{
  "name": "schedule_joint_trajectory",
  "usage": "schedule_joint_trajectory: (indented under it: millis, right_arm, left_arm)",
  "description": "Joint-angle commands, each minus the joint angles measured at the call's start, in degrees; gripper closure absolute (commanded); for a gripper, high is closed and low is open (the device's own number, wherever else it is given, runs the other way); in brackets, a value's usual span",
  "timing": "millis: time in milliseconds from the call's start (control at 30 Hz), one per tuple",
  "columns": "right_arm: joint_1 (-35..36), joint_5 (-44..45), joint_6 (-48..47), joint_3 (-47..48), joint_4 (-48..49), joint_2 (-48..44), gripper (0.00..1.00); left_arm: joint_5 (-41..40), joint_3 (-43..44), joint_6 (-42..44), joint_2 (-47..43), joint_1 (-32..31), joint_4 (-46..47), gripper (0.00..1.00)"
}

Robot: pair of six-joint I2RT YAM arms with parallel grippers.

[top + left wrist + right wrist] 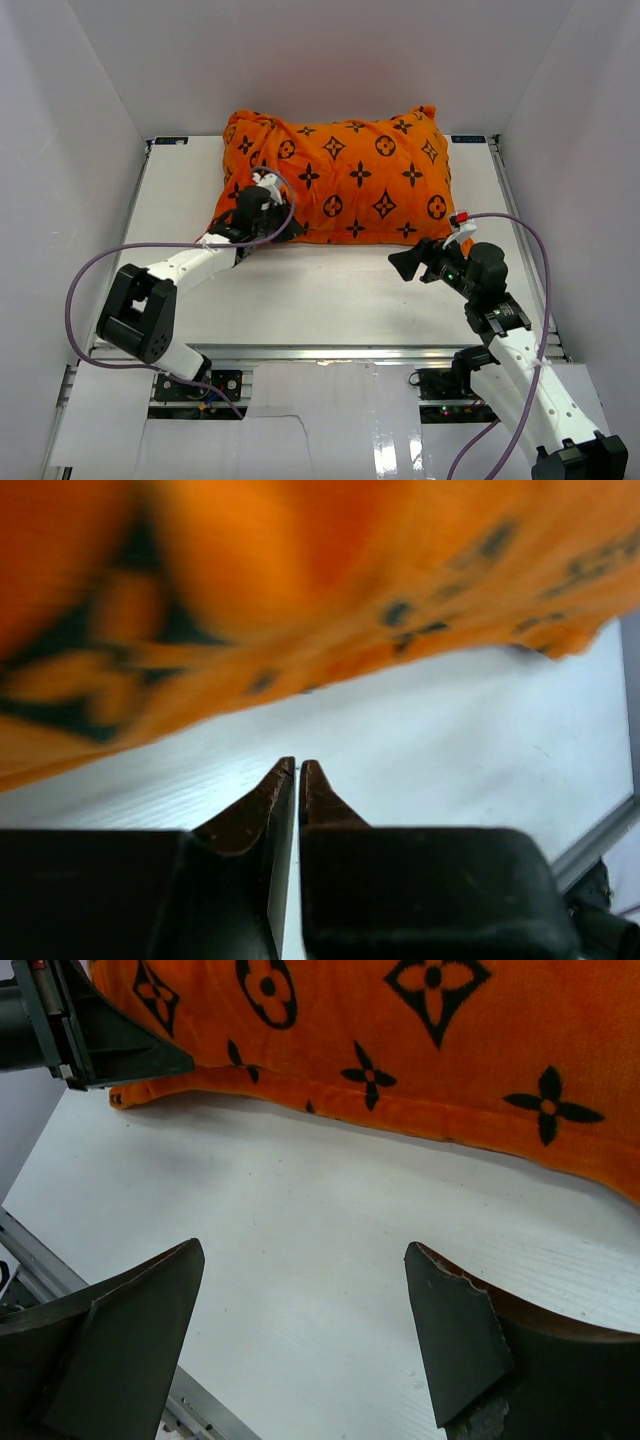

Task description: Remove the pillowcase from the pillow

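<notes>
The pillowcase (340, 175), its pillow hidden inside, lies toward 12 o'clock on the bench (330, 290). At its 8 o'clock edge our left end effector (298, 770) has its tips nearly met on nothing. Our right end effector (303, 1260) stands wide at 5 o'clock, probably to grab the hem.

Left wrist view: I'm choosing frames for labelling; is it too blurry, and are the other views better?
Left wrist: the pillowcase is smeared by blur, motifs unreadable, though the fingers look sharp. Right wrist: fabric pattern crisp, light even. Top external: sharp, soft shadows only.
</notes>
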Motion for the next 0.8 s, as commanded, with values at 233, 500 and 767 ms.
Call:
schedule_joint_trajectory:
  millis: [233, 500, 767]
  right_arm:
    - [0.1, 0.2, -2.3, 3.7, -3.5, -2.2, 0.14]
    - [0.2, 0.6, -2.5, 4.7, -6.3, -6.0, 0.13]
    - [0.2, -0.2, -2.9, 6.1, -7.6, -8.0, 0.13]
  left_arm:
    - [-11.6, 7.5, 0.8, -1.2, -21.4, -0.7, 0.81]
    - [-32.0, 4.3, 0.2, -12.4, -10.1, -13.9, 0.19]
    - [-27.0, 0.6, 5.6, -9.3, 2.2, -9.0, 0.19]
